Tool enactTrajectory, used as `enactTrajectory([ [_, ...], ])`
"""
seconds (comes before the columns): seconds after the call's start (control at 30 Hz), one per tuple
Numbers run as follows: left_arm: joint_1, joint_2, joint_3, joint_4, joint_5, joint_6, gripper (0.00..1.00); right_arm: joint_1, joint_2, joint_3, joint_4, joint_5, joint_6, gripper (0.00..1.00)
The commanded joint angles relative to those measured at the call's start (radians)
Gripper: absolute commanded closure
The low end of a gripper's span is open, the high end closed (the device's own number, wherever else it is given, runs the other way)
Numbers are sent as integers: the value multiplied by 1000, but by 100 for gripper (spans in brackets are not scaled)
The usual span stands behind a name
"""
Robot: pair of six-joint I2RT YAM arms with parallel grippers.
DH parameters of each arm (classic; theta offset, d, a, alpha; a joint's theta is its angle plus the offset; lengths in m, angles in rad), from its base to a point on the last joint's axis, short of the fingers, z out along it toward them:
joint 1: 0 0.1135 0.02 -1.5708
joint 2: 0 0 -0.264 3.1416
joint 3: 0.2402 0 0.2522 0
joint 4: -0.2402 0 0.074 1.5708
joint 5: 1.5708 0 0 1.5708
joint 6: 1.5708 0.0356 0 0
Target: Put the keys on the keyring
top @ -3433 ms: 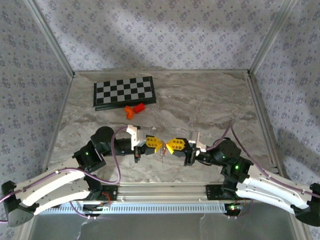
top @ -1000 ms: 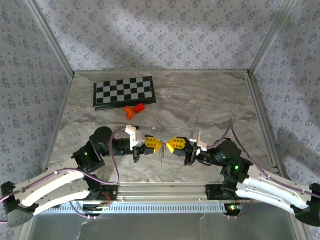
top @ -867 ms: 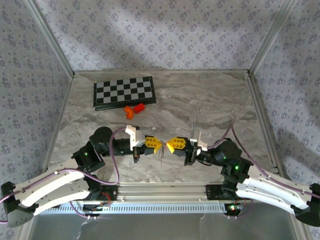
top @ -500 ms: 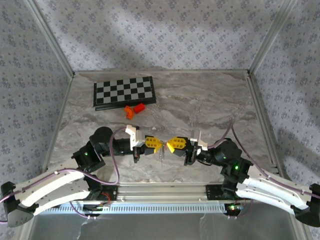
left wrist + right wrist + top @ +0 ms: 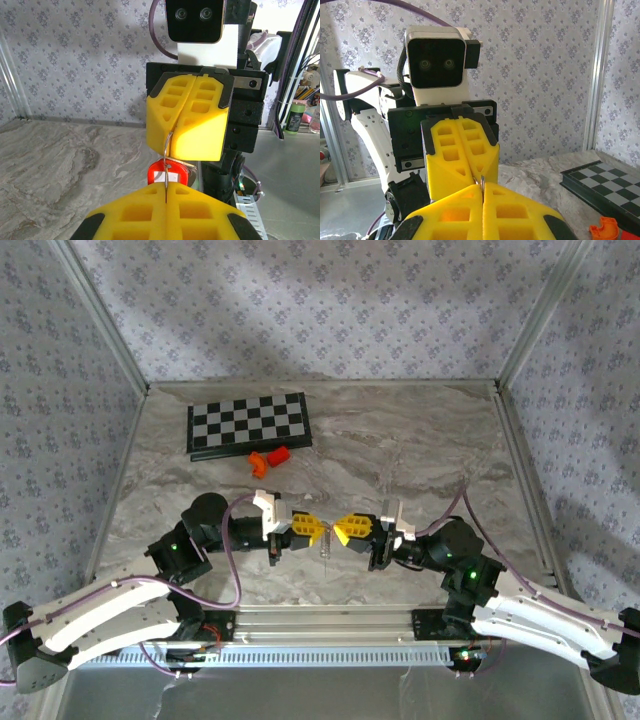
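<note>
My left gripper (image 5: 318,531) and right gripper (image 5: 338,531) meet tip to tip above the table's near middle, both shut. In the left wrist view my left gripper (image 5: 166,186) pinches the keyring's thin wire ring (image 5: 166,150). The wire rises into the closed seam of the right gripper (image 5: 170,138) opposite. The red tag (image 5: 167,174) hangs between them, with a silver key (image 5: 192,169) partly hidden behind it. From above, the keyring (image 5: 326,546) dangles as a thin sliver below the fingertips. In the right wrist view a silver edge sits in the seam of my right gripper (image 5: 481,186).
A folded chessboard (image 5: 248,422) lies at the back left of the marble table (image 5: 420,450), with two orange blocks (image 5: 268,458) just in front of it. Patterned walls and metal posts close in the sides. The board (image 5: 605,182) and an orange block (image 5: 605,230) lie left of the right wrist.
The left arm has barely moved. Both grippers stay shut tip to tip with the keyring hanging between them.
</note>
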Motion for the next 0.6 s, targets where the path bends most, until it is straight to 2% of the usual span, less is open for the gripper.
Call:
enactTrajectory([
  [0.0,-7,-5,39,56,7,15,100,-6,-12,-4,32,-14,17,100],
  [0.57,-6,-7,35,60,6,13,100,-7,-14,-8,28,-16,22,100],
])
